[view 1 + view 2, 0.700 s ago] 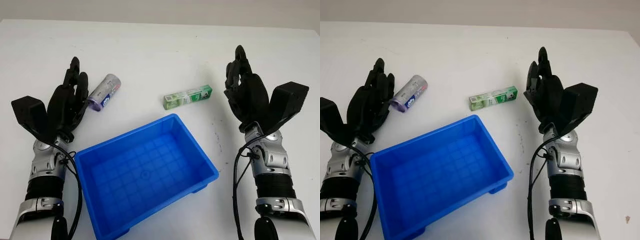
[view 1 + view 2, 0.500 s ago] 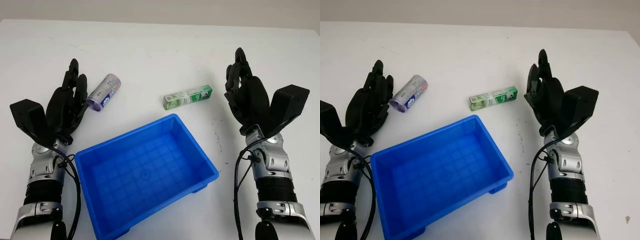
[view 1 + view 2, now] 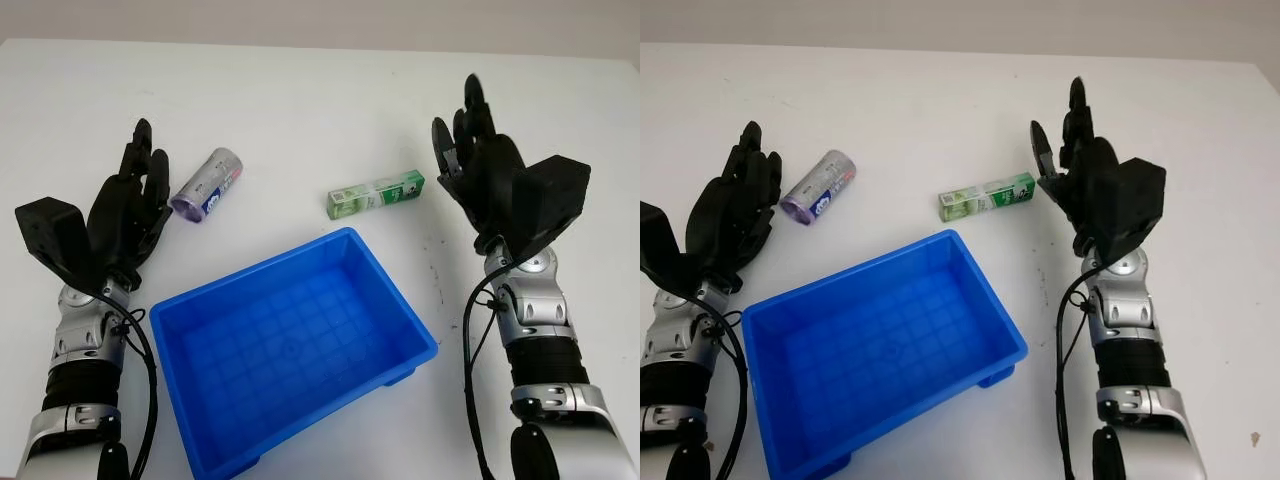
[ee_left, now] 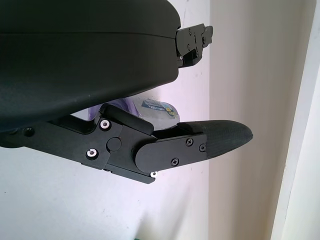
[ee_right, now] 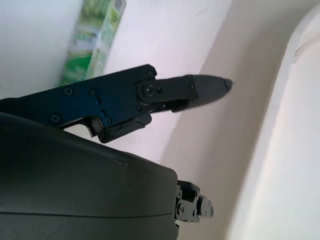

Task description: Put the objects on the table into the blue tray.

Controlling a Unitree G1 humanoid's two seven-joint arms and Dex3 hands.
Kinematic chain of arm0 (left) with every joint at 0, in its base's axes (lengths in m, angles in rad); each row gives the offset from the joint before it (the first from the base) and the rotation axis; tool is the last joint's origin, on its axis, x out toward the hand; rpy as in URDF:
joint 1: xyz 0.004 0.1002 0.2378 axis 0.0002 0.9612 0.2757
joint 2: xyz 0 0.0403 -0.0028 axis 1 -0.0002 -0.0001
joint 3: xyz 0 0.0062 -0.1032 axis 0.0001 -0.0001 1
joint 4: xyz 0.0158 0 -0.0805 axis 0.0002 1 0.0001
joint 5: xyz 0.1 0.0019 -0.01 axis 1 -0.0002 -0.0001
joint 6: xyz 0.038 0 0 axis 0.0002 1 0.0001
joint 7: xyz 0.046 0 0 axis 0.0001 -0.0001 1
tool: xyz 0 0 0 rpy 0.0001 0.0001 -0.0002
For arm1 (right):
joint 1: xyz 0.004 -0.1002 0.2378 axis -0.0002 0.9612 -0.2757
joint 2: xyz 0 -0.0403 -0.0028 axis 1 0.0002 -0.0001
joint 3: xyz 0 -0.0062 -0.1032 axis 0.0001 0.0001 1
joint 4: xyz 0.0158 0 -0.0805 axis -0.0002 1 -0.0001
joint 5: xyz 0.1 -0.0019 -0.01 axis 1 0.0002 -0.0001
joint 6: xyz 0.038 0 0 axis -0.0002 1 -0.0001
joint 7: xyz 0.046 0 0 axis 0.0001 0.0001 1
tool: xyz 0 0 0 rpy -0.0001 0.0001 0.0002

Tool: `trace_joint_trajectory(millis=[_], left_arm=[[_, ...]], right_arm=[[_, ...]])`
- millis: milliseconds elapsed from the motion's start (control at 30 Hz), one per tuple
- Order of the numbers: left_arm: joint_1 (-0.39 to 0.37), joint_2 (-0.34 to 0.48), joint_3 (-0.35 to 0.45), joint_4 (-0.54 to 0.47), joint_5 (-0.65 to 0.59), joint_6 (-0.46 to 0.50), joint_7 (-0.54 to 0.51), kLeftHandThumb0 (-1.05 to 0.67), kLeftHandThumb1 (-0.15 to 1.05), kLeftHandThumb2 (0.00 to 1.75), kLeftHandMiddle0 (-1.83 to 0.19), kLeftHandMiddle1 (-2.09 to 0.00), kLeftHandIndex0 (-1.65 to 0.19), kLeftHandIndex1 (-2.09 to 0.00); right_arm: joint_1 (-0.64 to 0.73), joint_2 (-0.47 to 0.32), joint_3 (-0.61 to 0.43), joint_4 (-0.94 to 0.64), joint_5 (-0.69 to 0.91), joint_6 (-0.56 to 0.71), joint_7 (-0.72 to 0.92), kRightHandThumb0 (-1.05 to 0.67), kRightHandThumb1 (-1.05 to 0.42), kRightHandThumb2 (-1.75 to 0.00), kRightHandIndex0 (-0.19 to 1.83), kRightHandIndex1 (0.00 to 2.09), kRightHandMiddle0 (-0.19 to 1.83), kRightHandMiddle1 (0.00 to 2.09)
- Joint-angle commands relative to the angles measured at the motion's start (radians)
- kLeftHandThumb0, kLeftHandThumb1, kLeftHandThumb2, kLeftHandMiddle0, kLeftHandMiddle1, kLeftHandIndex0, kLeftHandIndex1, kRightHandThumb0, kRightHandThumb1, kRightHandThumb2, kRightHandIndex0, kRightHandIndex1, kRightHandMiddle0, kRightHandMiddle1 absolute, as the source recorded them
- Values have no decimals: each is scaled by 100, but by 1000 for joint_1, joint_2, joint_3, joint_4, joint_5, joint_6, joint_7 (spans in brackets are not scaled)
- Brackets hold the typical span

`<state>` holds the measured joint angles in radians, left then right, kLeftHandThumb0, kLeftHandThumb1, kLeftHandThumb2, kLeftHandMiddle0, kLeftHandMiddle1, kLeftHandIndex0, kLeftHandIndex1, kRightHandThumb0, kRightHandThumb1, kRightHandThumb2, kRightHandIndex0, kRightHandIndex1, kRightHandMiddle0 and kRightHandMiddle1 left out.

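white table (image 3: 300, 110) – tray (image 3: 290, 350), 2 objs

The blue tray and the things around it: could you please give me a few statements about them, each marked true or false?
1. The blue tray holds nothing. True.
2. The green box lies inside the tray. False: it lies on the table, beyond the tray's far rim.
3. The purple can lies on its side, close to the left hand. True.
4. The right hand grasps the green box. False: it is open, to the right of the box, holding nothing.
5. The can and the box touch each other. False: bare table lies between them.
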<state>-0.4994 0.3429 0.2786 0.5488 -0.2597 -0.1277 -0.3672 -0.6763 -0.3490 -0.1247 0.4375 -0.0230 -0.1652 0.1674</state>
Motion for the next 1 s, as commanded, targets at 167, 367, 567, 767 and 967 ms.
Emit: trace_joint_trajectory(millis=[167,367,567,767,967], left_arm=[[17,-14,0,-30,-9,-6,3,-76,105,60,19,0,19,0],[18,-15,0,-30,-9,-1,-2,-76,105,58,19,0,19,0],[19,-12,-1,-37,-3,8,7,-76,105,58,19,0,19,0],[20,-13,0,-39,-7,17,8,-76,105,57,19,0,19,0],[9,-8,-7,-35,5,20,9,-76,105,57,19,0,19,0]], right_arm=[[-176,-171,150,192,-265,-230,-16,-44,-81,-4,18,26,-15,90],[-321,-259,320,409,-475,-325,28,-43,-77,-6,25,14,23,24],[-428,-283,447,539,-605,-351,68,-49,-81,-6,27,10,28,12],[-450,-277,499,603,-632,-392,77,-46,-81,-6,32,11,36,11],[-435,-268,526,620,-638,-439,38,-42,-79,-5,41,14,44,12]])
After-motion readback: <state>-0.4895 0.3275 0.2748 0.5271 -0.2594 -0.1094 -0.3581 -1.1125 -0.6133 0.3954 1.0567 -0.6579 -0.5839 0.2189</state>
